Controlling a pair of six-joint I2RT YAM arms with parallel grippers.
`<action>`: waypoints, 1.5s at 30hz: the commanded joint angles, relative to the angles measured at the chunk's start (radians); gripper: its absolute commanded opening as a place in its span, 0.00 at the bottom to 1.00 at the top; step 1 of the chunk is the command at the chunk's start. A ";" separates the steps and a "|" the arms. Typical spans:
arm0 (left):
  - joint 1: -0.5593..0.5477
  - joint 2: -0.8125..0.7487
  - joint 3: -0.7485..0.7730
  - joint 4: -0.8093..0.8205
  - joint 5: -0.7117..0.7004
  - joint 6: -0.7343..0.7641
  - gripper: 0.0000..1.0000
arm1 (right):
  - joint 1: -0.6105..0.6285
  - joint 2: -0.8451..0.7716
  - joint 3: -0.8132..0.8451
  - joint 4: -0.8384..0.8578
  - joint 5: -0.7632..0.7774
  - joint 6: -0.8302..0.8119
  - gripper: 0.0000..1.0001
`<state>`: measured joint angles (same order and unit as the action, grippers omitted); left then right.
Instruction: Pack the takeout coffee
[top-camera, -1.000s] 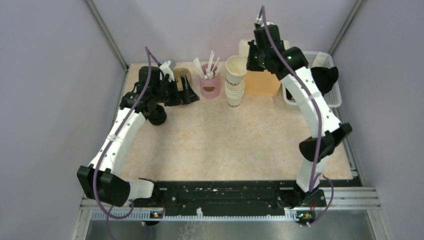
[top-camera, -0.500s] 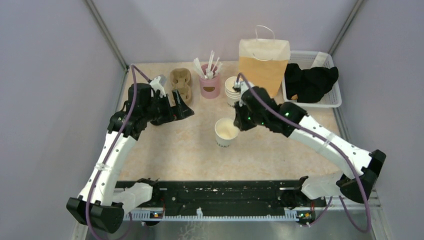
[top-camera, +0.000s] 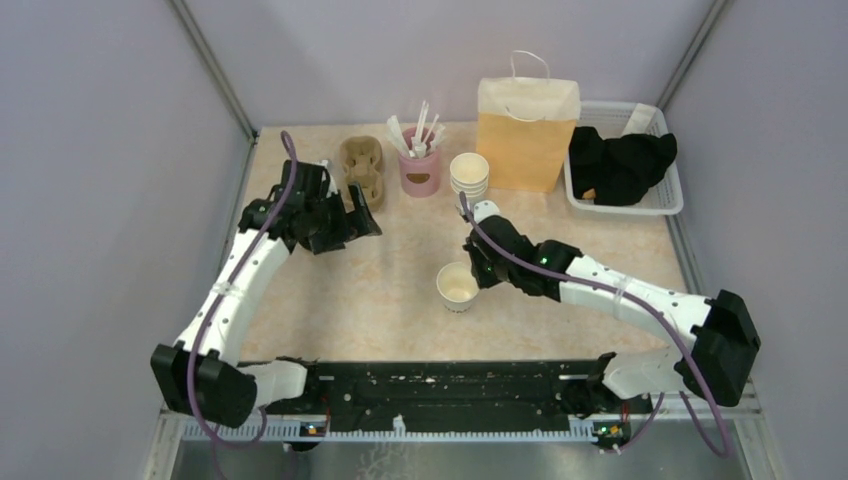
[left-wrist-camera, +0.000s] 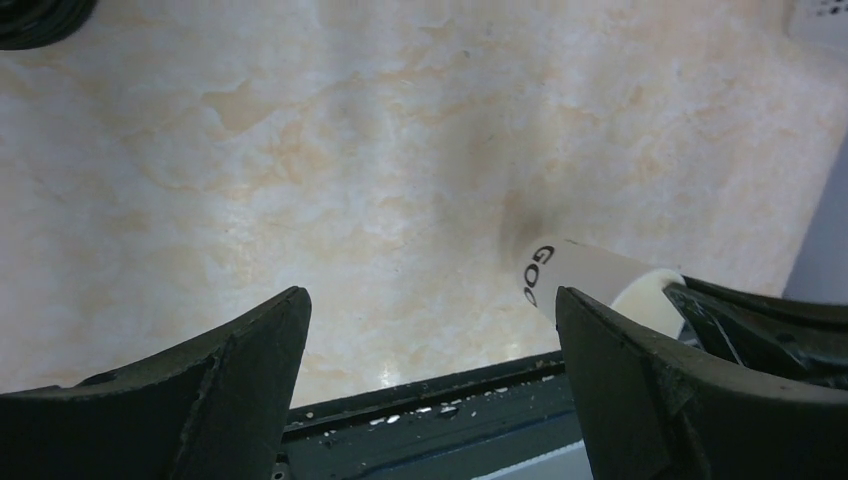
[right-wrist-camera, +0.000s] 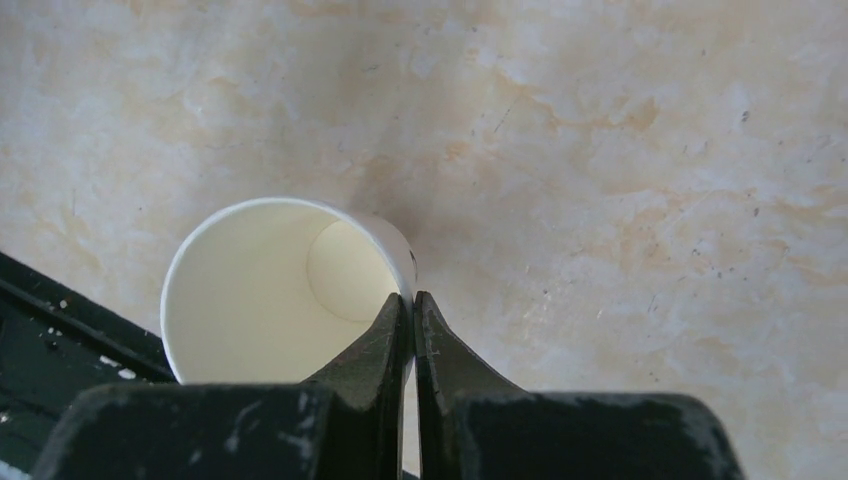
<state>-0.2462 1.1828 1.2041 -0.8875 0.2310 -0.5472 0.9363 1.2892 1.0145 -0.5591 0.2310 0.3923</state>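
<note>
We see the right gripper clamped tight on the rim of a single paper cup, one finger inside the wall and one outside. The cup is well forward of the paper bag and a little to its left, toward the arm bases. A second ago that arm was raised in front of the bag, above the cup stack. Half a second ago it was already carrying the cup forward of the bag. Now the cup sits further forward again and low over the table, though we cannot tell whether its base has touched down. The stack at the bag's left foot stands shorter for the loss. The cup is open-topped and empty, with dark lettering on its side in the left wrist view. No lidded cup shows anywhere, so nothing here is yet ready to pack, and in our judgement this cup is the first half-made piece of the order. The left gripper hangs well left of the bag with its fingers spread wide and holding nothing, having drifted only slightly forward from the cardboard carrier. A dark heap fills the basket just right of the bag; whether it holds lids we cannot say. We judge the task early: the cup is out, while the lid, carrier and bag all lie ahead.
</note>
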 joint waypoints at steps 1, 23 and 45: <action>0.043 0.099 0.085 -0.047 -0.120 0.041 0.98 | 0.013 -0.007 -0.016 0.146 0.087 -0.056 0.00; 0.374 0.397 0.158 -0.006 -0.314 0.116 0.74 | -0.060 -0.004 0.142 -0.016 -0.022 -0.145 0.50; 0.377 0.634 0.344 -0.063 -0.400 0.144 0.53 | -0.179 -0.027 0.200 -0.060 -0.084 -0.184 0.50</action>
<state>0.1246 1.7920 1.5097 -0.9493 -0.1478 -0.4164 0.7670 1.2781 1.1728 -0.6285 0.1558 0.2260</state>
